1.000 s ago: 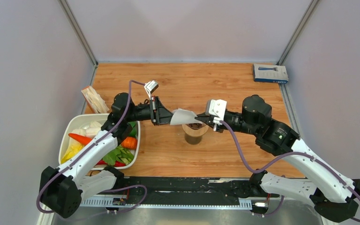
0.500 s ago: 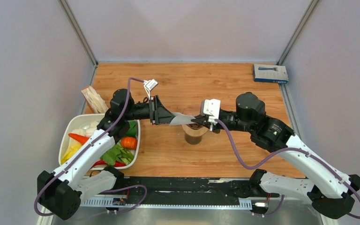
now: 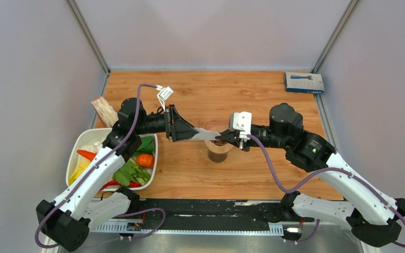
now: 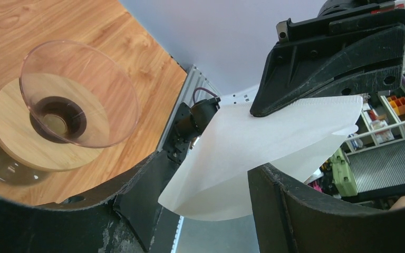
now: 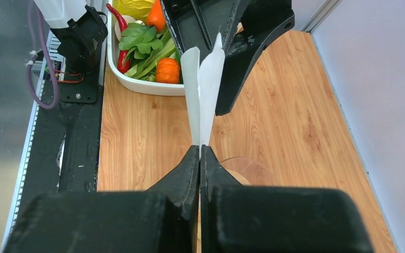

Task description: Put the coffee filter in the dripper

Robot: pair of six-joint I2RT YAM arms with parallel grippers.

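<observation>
1. A wood table [image 3: 274, 100] sits inside grey walls [image 3: 26, 105]; I reach in from its near edge and meet myself over the middle.
2. A white tray [image 3: 155, 158] of vegetables [image 3: 137, 171] sits at the left edge and a blue box [image 3: 304, 83] in the far right corner, both well apart from the work.
3. The dripper [image 4: 79, 95] stands upright at mid-table, a clear cone on its tan ring, mouth up, with nothing in it.
4. The filter [image 4: 263, 153] is in the air, not yet in the dripper. It is just above and left of the rim, between my grippers, standing on edge, its two leaves slightly parted at the wide end.
5. My right gripper [image 5: 199, 148] is clamped on the filter's narrow end, jaws pressed flat together on the paper. My left gripper [image 3: 191, 134] is spread, with one finger inside the wide end, between the leaves, and the other outside. I cannot tell whether either finger touches the paper.
6. The next move turns on this: the filter's long axis runs level, from left gripper to right, while the cone opens straight up. The right gripper is nearer, almost over the mouth, and it alone grips. I judge the narrow end must tip down and shift slightly right to drop in.
</observation>
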